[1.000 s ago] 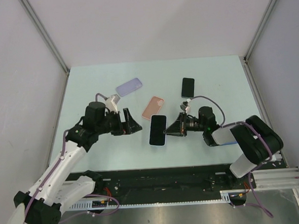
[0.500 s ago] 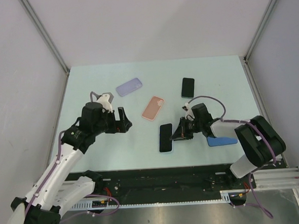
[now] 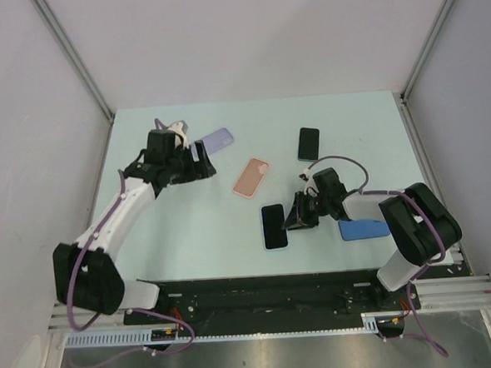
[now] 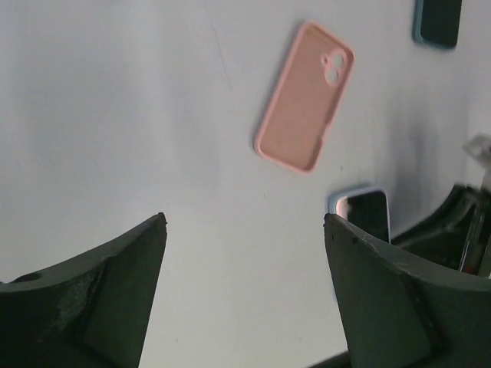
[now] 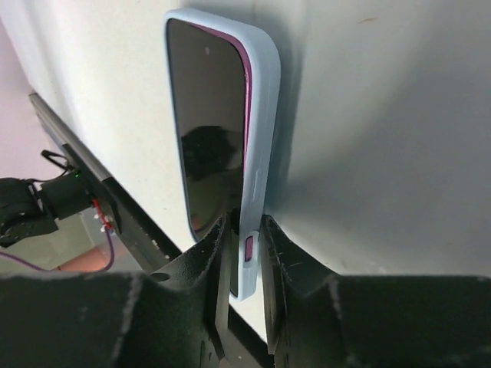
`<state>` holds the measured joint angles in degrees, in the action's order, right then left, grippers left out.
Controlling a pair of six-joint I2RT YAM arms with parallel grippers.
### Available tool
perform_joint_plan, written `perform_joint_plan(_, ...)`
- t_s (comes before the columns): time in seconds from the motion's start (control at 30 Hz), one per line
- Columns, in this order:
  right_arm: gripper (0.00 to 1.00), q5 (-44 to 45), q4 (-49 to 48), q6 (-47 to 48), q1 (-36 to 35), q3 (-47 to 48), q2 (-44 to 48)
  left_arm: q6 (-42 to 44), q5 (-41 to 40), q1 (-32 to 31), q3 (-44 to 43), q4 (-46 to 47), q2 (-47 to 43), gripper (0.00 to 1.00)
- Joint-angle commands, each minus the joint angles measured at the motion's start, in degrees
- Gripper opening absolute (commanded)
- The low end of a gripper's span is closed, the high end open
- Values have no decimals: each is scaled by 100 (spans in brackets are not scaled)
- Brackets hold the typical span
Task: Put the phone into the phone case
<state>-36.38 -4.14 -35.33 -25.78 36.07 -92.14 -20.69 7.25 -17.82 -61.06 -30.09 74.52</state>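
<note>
A dark phone (image 3: 274,226) sits inside a light blue phone case (image 5: 261,115) and lies flat, screen up, on the table near the front centre. In the right wrist view the phone's screen (image 5: 207,115) faces left. My right gripper (image 3: 297,217) is at the phone's right edge. Its jaws straddle that cased edge (image 5: 245,222) with a narrow gap, so it is open. My left gripper (image 3: 201,158) is wide open and holds nothing. It hangs at the back left beside a lilac case (image 3: 217,141), with bare table between its fingers (image 4: 245,221).
A pink case (image 3: 251,177) lies open side up in the middle, also in the left wrist view (image 4: 304,96). A black phone (image 3: 309,143) in a dark green case lies further back on the right. A blue case (image 3: 364,228) rests under the right arm near the front edge.
The right gripper carried the cased phone nearer and rightward, laid it flat, and its jaws have eased apart. The left arm swung from the centre to the back left.
</note>
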Motion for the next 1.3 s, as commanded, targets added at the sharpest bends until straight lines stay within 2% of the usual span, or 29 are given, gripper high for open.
perform_joint_plan(0.0, 26, 369, 378, 386, 187, 242, 82, -417, 864, 1015, -434, 685, 843, 85)
perform_joint_plan(0.07, 38, 342, 605, 404, 240, 295, 239, -602, 1033, 1193, -459, 933, 1072, 84)
perform_joint_plan(0.1, 43, 377, 721, 448, 249, 347, 440, -621, 946, 1246, -529, 1013, 1308, 84)
perform_joint_plan(0.13, 52, 412, 1096, 596, 258, 400, 564, -603, 806, 1290, -774, 1013, 1467, 84)
perform_joint_plan(0.2, 59, 631, 1432, 764, 249, 593, 1002, -515, 401, 1290, -1065, 970, 1949, 84)
perform_joint_plan(0.23, 71, 711, 1712, 878, 266, 637, 1161, -524, 374, 1290, -1362, 970, 2117, 84)
perform_joint_plan(0.33, 78, 922, 2021, 967, 275, 699, 1863, -594, 523, 1290, -2012, 1031, 2786, 83)
perform_joint_plan(0.53, 77, 1563, 2163, 985, 275, 690, 2595, -796, 734, 1299, -3128, 1348, 4119, 80)
perform_joint_plan(0.7, 76, 1424, 2093, 853, 293, 725, 2877, -814, 656, 1299, -4175, 1155, 5053, 79)
perform_joint_plan(0.77, 76, 1353, 2110, 861, 293, 717, 2956, -840, 690, 1299, -4344, 1163, 5369, 77)
perform_joint_plan(0.9, 76, 1414, 2321, 932, 301, 717, 3052, -674, 769, 1299, -4555, 1364, 5626, 75)
perform_joint_plan(1.03, 76, 1432, 2462, 941, 293, 717, 3123, -43, 1138, 1290, -4836, 1611, 5784, 76)
perform_joint_plan(1.27, 76, 1195, 2225, 704, 12, 717, 3404, 416, 743, 1299, -5442, 1375, 6179, 82)
